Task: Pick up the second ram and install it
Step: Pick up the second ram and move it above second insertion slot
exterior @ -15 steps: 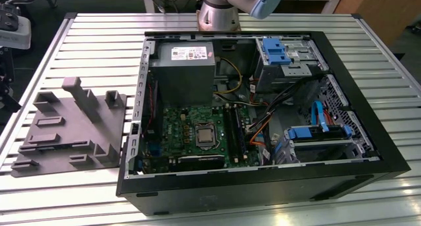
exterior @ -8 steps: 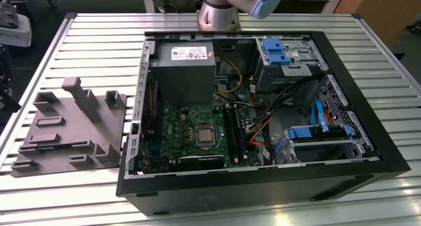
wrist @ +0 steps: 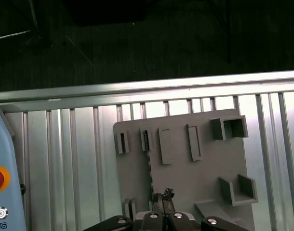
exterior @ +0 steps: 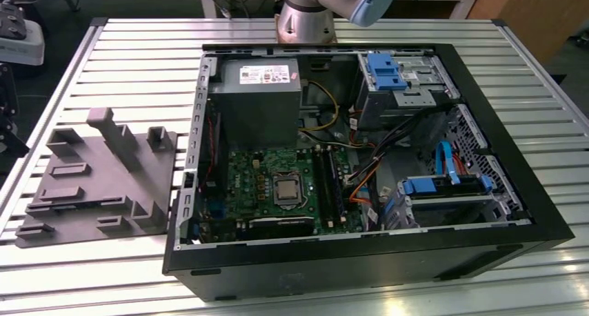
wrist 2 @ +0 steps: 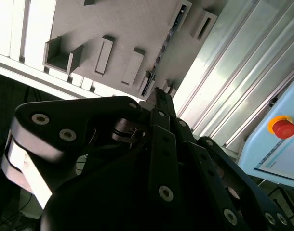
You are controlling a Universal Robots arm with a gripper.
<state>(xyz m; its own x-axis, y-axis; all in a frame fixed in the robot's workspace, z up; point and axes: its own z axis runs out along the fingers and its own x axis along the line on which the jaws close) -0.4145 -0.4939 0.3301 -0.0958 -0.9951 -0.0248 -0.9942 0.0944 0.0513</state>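
My gripper (wrist: 164, 195) was pinched shut on nothing above the grey holder (wrist: 185, 183), and the ram stick (wrist: 149, 168) stood on edge there, running lengthwise away from just beside my tips.

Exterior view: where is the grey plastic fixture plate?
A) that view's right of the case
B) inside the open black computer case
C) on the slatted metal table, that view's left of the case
C: the grey plastic fixture plate lies on the slatted metal table beside the black computer case's wall.
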